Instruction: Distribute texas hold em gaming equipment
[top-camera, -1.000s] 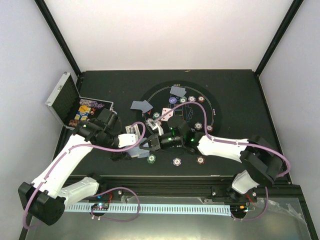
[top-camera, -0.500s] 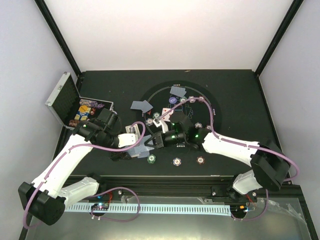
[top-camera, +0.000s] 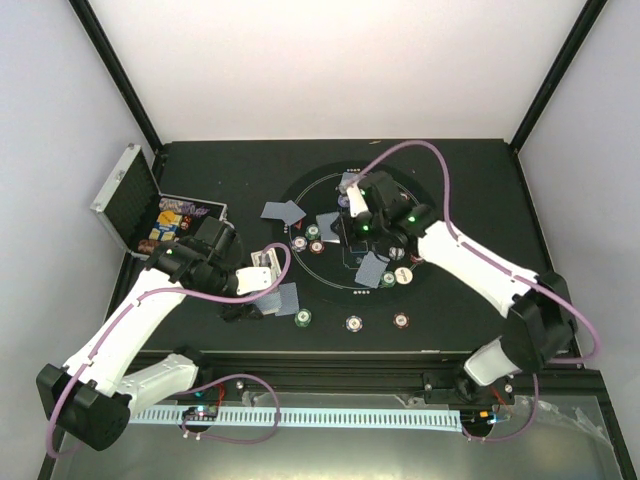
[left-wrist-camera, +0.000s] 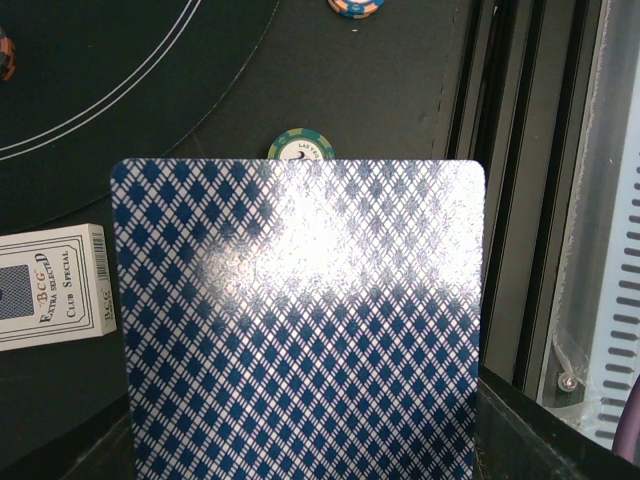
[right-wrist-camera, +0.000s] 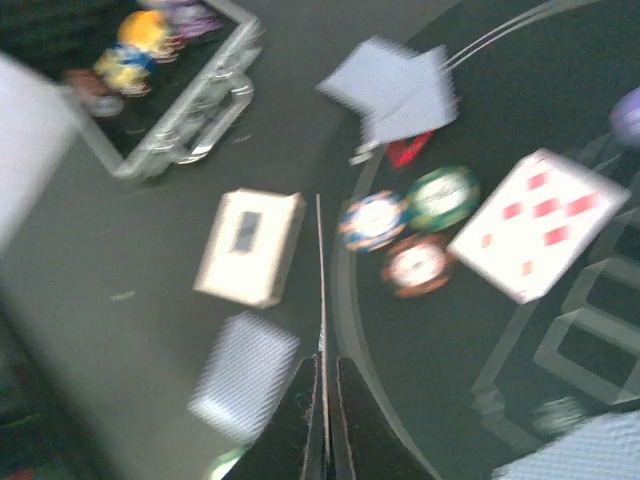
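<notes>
My left gripper (top-camera: 273, 296) sits near the mat's front left edge, shut on a stack of blue-backed playing cards (left-wrist-camera: 300, 320) that fills the left wrist view and hides its fingers. Over the mat's left part, my right gripper (right-wrist-camera: 325, 385) is shut on a single playing card (right-wrist-camera: 322, 290), seen edge-on between its fingers (right-wrist-camera: 300, 420). Below it lie striped poker chips (right-wrist-camera: 375, 220), a face-up diamonds card (right-wrist-camera: 535, 235), a red triangle marker (right-wrist-camera: 408, 150) and two face-down cards (right-wrist-camera: 395, 85). More chips (top-camera: 354, 323) sit along the mat's (top-camera: 425, 215) front edge.
The open silver case (top-camera: 125, 195) with chips inside stands at the far left. A white card box (left-wrist-camera: 50, 285) lies on the table beside the left gripper. A green chip (left-wrist-camera: 300, 147) sits just beyond the held stack. A black rail (top-camera: 330, 358) runs along the table's front edge.
My right gripper closed on a card at the left gripper's stack, then swung away up and back over the mat's left side with it. The left arm has stayed put.
</notes>
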